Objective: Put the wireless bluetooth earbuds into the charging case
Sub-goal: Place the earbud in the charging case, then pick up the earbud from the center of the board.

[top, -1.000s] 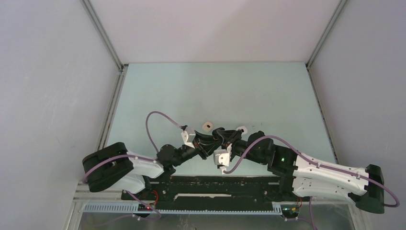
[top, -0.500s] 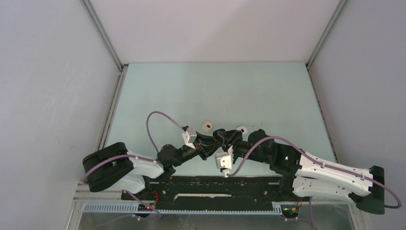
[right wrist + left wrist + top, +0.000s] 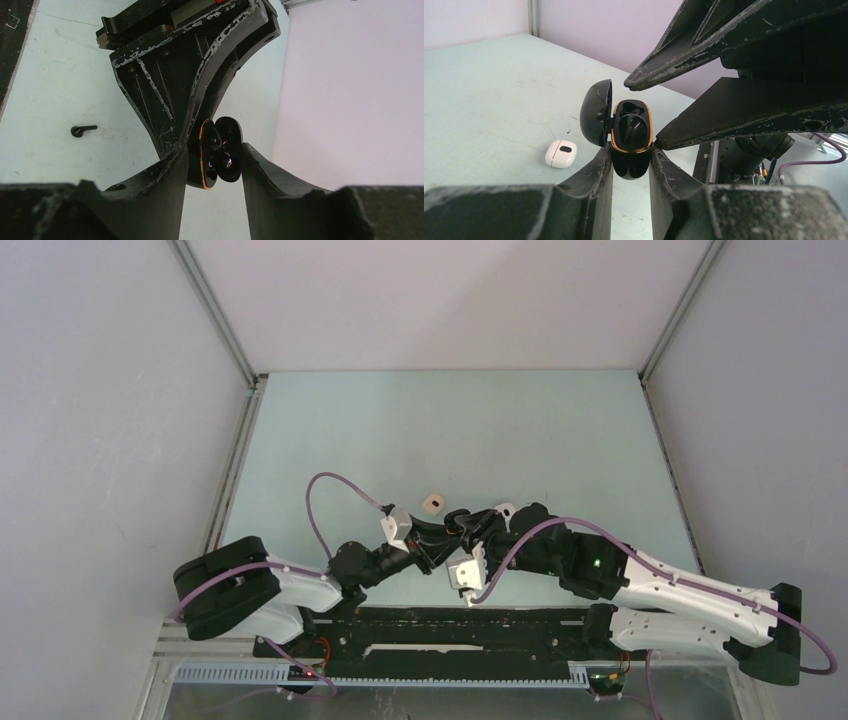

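Note:
My left gripper (image 3: 630, 150) is shut on the lower half of a black charging case (image 3: 630, 165) with an orange rim, held upright, its lid (image 3: 595, 112) swung open to the left. A black earbud (image 3: 631, 127) sits inside the case. My right gripper (image 3: 216, 150) is open, its two fingers straddling the case (image 3: 207, 172) and lid, one fingertip (image 3: 631, 84) by the top of the lid, the other close to or touching the rim. Another black earbud (image 3: 83, 130) lies loose on the table. In the top view both grippers (image 3: 440, 537) (image 3: 470, 525) meet near the table's front centre.
A small white pebble-like case (image 3: 560, 153) lies on the table beyond the left gripper; it shows in the top view (image 3: 432, 503) too. Another white item (image 3: 506, 507) peeks out behind the right arm. The arms' base rail (image 3: 450, 625) runs along the near edge.
My right arm has barely moved, but its fingers have opened wider around the case held by the left gripper. The left arm has barely moved.

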You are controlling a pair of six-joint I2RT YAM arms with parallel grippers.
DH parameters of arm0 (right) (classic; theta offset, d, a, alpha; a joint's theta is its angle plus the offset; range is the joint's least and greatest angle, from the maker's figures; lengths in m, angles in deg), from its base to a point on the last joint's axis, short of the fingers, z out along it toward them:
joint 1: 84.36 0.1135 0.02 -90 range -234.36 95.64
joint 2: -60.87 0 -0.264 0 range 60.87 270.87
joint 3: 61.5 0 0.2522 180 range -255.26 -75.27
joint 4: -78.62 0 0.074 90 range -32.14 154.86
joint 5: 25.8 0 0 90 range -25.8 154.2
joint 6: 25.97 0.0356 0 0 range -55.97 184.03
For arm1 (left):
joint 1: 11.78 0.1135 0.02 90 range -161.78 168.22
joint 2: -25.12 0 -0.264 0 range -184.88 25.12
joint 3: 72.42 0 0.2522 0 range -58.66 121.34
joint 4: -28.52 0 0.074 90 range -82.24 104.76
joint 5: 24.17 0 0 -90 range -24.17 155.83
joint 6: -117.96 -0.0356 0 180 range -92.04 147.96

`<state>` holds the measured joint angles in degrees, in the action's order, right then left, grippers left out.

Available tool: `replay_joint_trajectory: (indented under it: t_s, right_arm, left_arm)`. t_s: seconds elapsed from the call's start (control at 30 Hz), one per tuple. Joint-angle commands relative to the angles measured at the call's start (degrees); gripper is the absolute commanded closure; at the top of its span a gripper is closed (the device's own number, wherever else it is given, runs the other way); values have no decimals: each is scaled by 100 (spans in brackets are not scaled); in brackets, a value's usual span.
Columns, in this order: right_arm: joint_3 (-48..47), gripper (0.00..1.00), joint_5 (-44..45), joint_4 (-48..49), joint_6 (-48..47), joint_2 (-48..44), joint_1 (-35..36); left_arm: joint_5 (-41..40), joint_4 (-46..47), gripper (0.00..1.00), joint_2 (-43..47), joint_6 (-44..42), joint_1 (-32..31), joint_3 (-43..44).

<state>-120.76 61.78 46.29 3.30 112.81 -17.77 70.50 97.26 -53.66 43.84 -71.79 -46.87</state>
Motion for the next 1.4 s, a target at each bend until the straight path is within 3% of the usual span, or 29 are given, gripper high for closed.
replay_joint_trajectory:
  t_s: [0.0, 0.17, 0.43, 0.6, 0.7, 1.0, 1.23, 1.37]
  right_arm:
    - [-261, 51, -216, -534, 247, 88, -3]
    - [-518, 48, -235, -680, 293, 88, -28]
    - [-1592, 38, -1178, -2008, 779, -10, -708]
    - [-1790, 40, -1422, -2111, 1621, -274, -1396]
    - [-1788, 47, -1987, -2320, 2303, -252, -2196]
    - [-1010, 56, -3052, -2934, 2504, -170, -3994]
    - [411, 61, -3510, -2586, 1914, -1065, -4298]
    - [309, 64, -3160, -3021, 1847, -783, -4280]
  left_arm:
    - [-69, 746, 100, 70, -168, -28, 91]
    - [-57, 808, 100, 12, -138, -36, 119]
    - [-390, 281, 100, 359, -305, -37, 48]
    - [-871, -421, 100, 835, -488, -29, -32]
    - [-997, -793, 100, 1097, -557, -28, -91]
    - [-1082, -2028, 100, 2055, -410, -11, -182]
    - [-1300, -2446, 100, 2500, -356, 39, -267]
    - [-1328, -2675, 100, 2637, -297, 42, -181]
